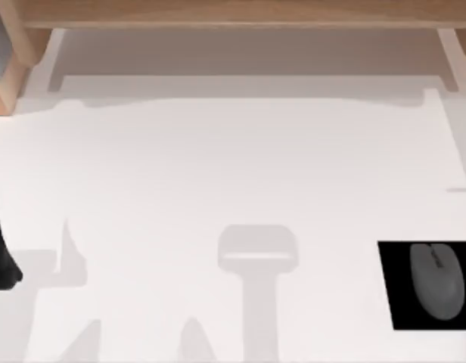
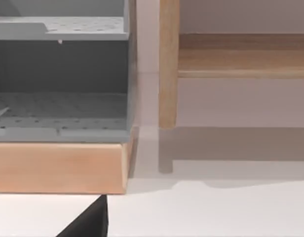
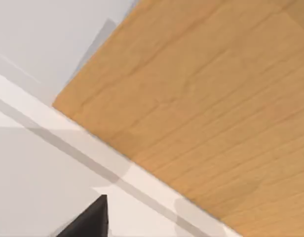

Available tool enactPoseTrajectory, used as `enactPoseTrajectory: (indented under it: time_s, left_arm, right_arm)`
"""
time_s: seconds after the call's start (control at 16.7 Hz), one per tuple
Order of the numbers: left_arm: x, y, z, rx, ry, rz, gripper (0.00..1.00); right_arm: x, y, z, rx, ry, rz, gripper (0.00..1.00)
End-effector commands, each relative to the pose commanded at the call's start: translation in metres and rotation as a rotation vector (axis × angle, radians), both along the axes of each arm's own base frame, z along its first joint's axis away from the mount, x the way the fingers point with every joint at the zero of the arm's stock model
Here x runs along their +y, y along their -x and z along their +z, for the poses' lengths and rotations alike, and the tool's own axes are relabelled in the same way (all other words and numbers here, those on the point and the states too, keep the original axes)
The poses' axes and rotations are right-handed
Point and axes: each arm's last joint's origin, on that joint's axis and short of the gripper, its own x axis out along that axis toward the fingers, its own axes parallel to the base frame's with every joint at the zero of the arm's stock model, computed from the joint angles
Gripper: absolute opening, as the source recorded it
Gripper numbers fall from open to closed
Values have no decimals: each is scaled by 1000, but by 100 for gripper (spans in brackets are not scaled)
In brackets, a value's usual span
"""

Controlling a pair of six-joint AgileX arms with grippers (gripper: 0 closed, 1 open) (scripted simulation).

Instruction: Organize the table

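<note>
On the table (image 1: pixel 218 166) we see a grey mouse (image 1: pixel 436 281) lying on a black mouse pad (image 1: pixel 396 302) near the top view's right edge, toward the near side; its long axis runs roughly front to back, tilted slightly. Our left arm (image 1: pixel 0 257) shows as a dark shape at the far left edge — well apart from the mouse, with the whole width of the white top between them; so we judge the right arm the nearer one for any move on the mouse. The left wrist view faces a grey perforated organiser (image 2: pixel 58 103) on a wooden base (image 2: pixel 58 165); the right wrist view faces a wooden panel (image 3: pixel 206 108). Whether either gripper's fingers are spread or pressed together — we cannot tell. No brand, label or writing can be read anywhere.
</note>
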Motion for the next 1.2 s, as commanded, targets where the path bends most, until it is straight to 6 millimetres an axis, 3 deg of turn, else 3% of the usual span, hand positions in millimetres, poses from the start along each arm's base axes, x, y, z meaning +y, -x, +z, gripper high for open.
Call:
enactPoseTrajectory:
  time_s: [0.36,0.72,0.9,1.2]
  left_arm:
    - [0,0,0,0,0,0,100]
    - [0,0,0,0,0,0,100]
    - [0,0,0,0,0,0,100]
    - [0,0,0,0,0,0,100]
  right_arm:
    - [-29,7,-7,-182,413,103,100]
    - [-46,2,-8,-311,774,162,100]
    - [-50,-1,-5,-348,864,167,100]
    - [-49,-1,-5,-348,861,170,100]
